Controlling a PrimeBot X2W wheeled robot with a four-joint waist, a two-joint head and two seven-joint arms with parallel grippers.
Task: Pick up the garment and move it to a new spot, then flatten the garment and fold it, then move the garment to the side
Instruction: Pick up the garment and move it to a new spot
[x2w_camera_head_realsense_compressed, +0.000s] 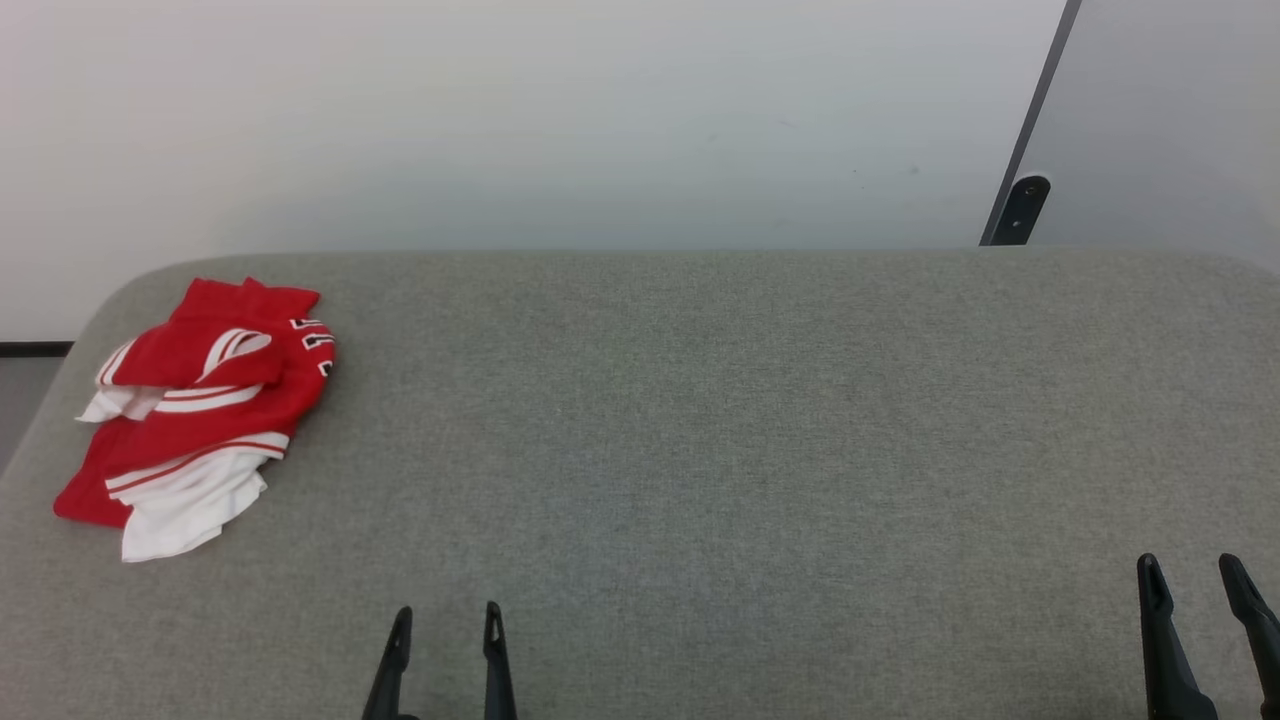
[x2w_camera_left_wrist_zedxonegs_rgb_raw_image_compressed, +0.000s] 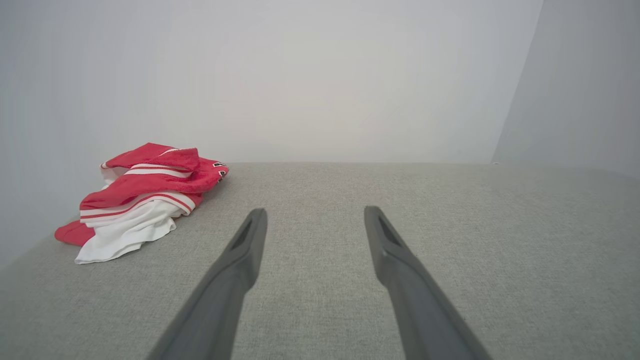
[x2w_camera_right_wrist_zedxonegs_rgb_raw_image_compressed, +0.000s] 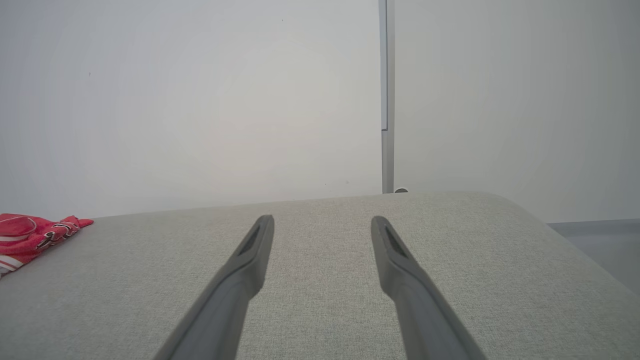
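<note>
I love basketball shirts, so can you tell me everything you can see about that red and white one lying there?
The red and white jersey looks like soft, smooth sports cloth. It has white panels, white-and-red striped trim and a bit of black lettering outlined in white at one edge. It lies crumpled in a loose, folded-over heap, not flat, near the far left corner of the grey fabric-covered table. It rests on that surface, and nothing else touches it.
</note>
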